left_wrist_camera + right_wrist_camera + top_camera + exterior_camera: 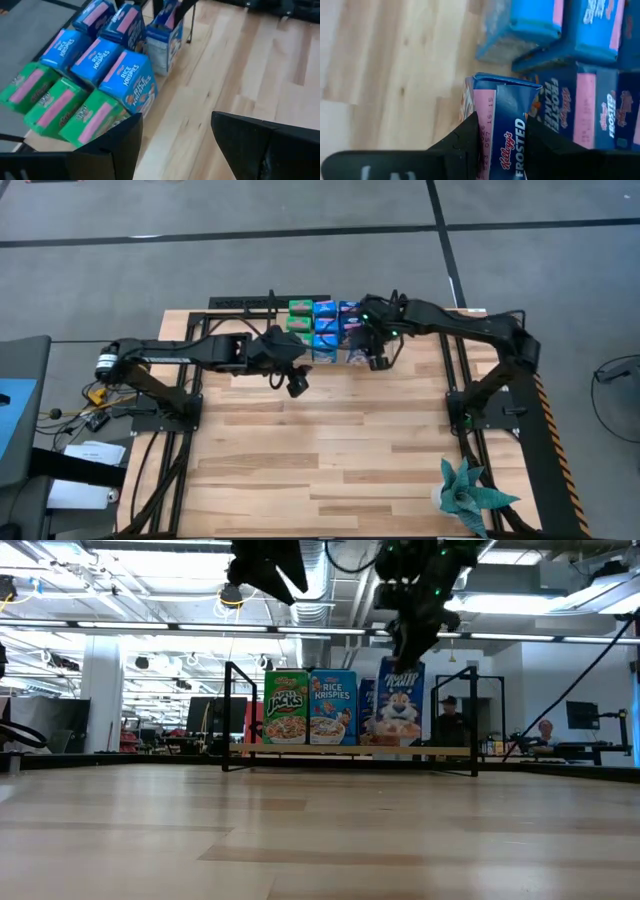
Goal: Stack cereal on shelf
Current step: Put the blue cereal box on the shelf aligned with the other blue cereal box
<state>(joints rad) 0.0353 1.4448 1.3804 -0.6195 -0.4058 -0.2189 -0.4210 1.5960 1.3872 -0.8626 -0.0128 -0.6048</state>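
Now, right end effector point(502, 142) clamped on dark blue cereal box point(507, 107), left end effector point(297, 386) apart.

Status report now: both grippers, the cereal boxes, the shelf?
Right gripper shut on dark blue cereal box, at shelf front row. Left gripper open, empty, raised beside the boxes. No obstruction seen.

Three green boxes point(55, 102), three light blue boxes point(97, 60) and two dark blue boxes point(117, 20) are sitting on the shelf point(300, 751), and a third dark blue box is in the right gripper. Nine boxes are showing altogether, eight of them standing in three rows.
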